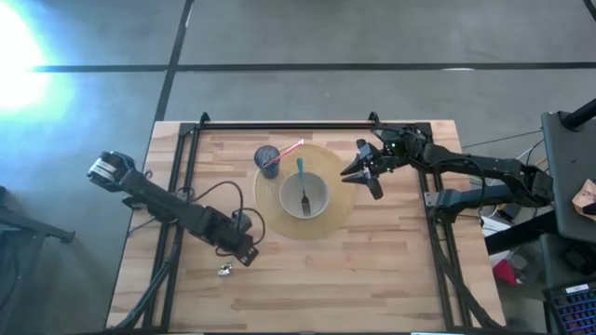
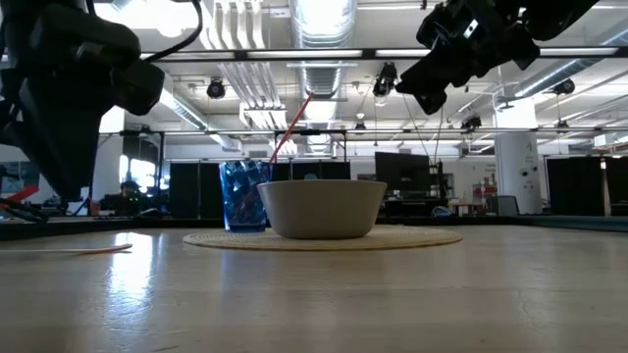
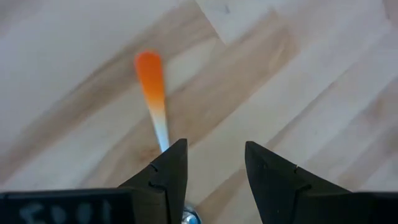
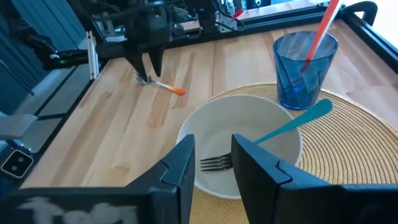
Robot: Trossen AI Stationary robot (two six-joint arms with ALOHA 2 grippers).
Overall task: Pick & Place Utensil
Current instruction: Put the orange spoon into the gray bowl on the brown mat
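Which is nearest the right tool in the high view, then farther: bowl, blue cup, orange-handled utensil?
From the right tool:
1. Bowl, on the round mat, nearest.
2. Blue cup, at the mat's far-left edge.
3. Orange-handled utensil, under the left tool, farthest.

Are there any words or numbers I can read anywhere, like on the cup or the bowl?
None can be read.
Blue cup: no words show.
White bowl: no words show.
Left gripper: pale marks on its body, too blurred to read.
Right gripper: pale marks on its body, too blurred to read.
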